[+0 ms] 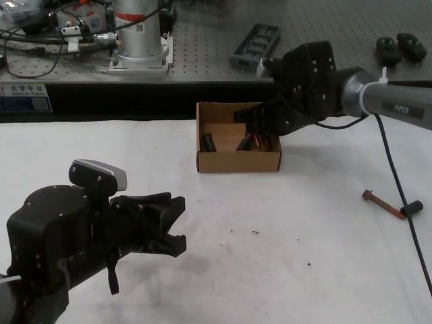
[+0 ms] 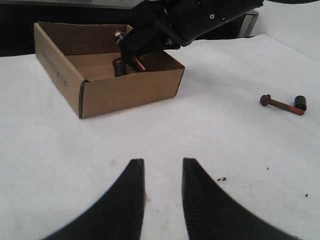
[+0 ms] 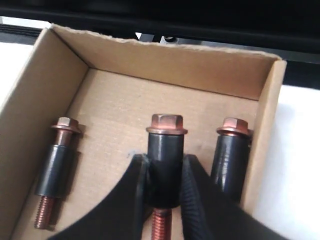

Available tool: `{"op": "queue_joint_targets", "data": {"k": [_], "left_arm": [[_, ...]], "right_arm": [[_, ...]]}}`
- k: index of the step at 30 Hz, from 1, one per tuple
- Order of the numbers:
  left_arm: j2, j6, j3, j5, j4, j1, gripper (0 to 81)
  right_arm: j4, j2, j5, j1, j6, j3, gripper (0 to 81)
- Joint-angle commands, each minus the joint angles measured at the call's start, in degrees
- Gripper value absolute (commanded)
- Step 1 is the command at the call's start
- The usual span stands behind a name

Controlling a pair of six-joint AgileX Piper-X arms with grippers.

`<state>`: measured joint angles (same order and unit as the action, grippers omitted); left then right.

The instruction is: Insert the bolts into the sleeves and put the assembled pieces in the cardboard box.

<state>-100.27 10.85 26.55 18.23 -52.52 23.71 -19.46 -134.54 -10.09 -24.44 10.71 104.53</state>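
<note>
Your right gripper clamps a sleeved bolt in the box. Your left gripper, fingers apart, hovers over the table's left-middle part.

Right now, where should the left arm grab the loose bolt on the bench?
Mid-shank of the bolt, probably from straight above, fingers across its length. It lies flat, head toward the cardboard box; the black sleeve sits by its tip, so avoid that end.

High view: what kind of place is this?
Probably a robotics lab or workshop: a metal bench drilled with rows of holes, tangled cables and a case of tool bits sit behind the white table.
</note>
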Motion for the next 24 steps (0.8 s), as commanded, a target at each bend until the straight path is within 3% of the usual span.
{"op": "queue_joint_targets", "data": {"k": [1, 2, 6, 8, 16, 21, 24], "left_arm": [[0.6, -0.6, 0.4, 0.0, -0.2, -0.2, 19.7], [0.6, -0.6, 0.4, 0.0, -0.2, -0.2, 19.7], [0.6, -0.6, 0.4, 0.0, -0.2, -0.2, 19.7], [0.6, -0.6, 0.4, 0.0, -0.2, -0.2, 19.7], [0.6, -0.6, 0.4, 0.0, -0.2, -0.2, 19.7], [0.6, -1.0, 0.4, 0.0, -0.2, -0.2, 19.7], [0.6, -1.0, 0.4, 0.0, -0.2, -0.2, 19.7]], "right_arm": [[0.5, 0.2, -1.2, 0.7, -0.5, 1.2, 0.8], [0.5, 0.2, -1.2, 0.7, -0.5, 1.2, 4.0], [0.5, 0.2, -1.2, 0.3, -0.5, 1.2, 40.9], [0.5, 0.2, -2.8, 0.1, -0.5, 1.2, 47.8], [0.5, 4.2, -14.2, 0.2, -0.2, 1.2, 38.3], [-2.4, 11.2, -14.5, 0.3, 1.4, 1.2, 35.6], [-5.9, 15.9, -14.5, 0.3, 1.6, 1.2, 30.0]]}}
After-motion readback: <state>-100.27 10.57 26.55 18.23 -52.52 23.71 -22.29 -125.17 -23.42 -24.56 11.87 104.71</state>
